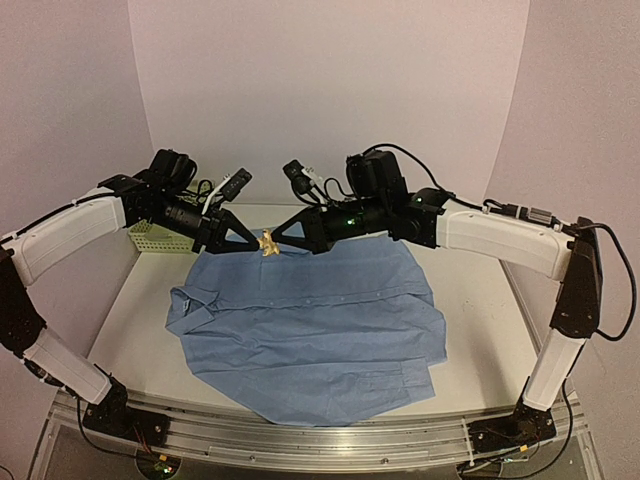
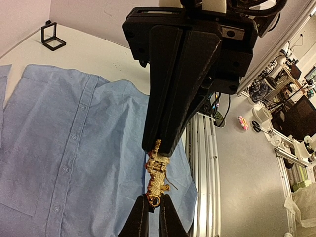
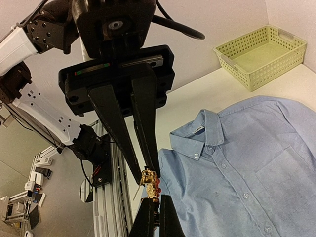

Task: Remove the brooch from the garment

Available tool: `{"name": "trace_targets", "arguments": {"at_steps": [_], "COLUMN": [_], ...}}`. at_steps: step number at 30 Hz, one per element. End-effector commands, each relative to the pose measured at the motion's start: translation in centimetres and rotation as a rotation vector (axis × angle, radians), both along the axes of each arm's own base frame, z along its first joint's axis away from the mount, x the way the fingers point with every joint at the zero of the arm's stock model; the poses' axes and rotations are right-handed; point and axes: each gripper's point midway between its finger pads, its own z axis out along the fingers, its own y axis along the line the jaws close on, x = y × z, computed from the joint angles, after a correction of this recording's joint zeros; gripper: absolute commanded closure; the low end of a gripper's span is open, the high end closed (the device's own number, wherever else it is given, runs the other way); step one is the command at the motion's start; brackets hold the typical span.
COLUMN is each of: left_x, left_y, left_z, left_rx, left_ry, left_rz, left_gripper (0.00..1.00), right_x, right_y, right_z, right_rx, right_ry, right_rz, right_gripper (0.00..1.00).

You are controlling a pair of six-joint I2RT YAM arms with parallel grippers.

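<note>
The brooch (image 1: 268, 243), a small golden and orange-red cluster with a thin pin sticking out, hangs in the air above the far edge of the garment (image 1: 310, 320), a light blue shirt lying flat on the table. My left gripper (image 1: 252, 240) is closing on one end of it and my right gripper (image 1: 285, 238) is shut on the other end, tip to tip. In the left wrist view the brooch (image 2: 157, 175) spans from my left gripper (image 2: 153, 202) up to the right one (image 2: 160, 145). In the right wrist view the brooch (image 3: 152, 183) sits above my right gripper (image 3: 159, 202), clear of the shirt (image 3: 247, 163).
A green mesh basket (image 1: 155, 237) stands at the back left, behind the left arm; it also shows in the right wrist view (image 3: 261, 49). A small black square box (image 2: 53, 37) stands on the table beyond the shirt. Purple walls close in the table.
</note>
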Motion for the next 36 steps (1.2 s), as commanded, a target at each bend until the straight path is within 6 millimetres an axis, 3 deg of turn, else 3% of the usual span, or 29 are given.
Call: {"name": "trace_targets", "arguments": {"at_steps": [1, 11, 18, 29, 36], "left_x": [-0.2, -1.0, -0.3, 0.6, 1.4], "left_y": [-0.5, -0.3, -0.1, 0.4, 0.6], "left_z": [3.5, 4.1, 3.1, 1.4, 0.7], "left_rx": [-0.078, -0.101, -0.057, 0.012, 0.063], "left_ry": [-0.067, -0.082, -0.097, -0.124, -0.181], "left_rz": [-0.045, -0.071, -0.024, 0.043, 0.068], "left_gripper": [0.95, 1.00, 1.00, 1.00, 1.00], "right_x": [-0.4, -0.5, -0.5, -0.3, -0.6], "right_y": [0.7, 0.9, 1.1, 1.7, 3.0], "right_z": [2.0, 1.5, 0.8, 1.2, 1.9], "right_rx": [0.044, 0.036, 0.025, 0.047, 0.101], "right_ry": [-0.044, -0.041, -0.022, -0.008, -0.001], "right_rz": [0.024, 0.030, 0.026, 0.038, 0.067], "right_gripper": [1.00, 1.00, 0.99, 0.54, 0.48]}}
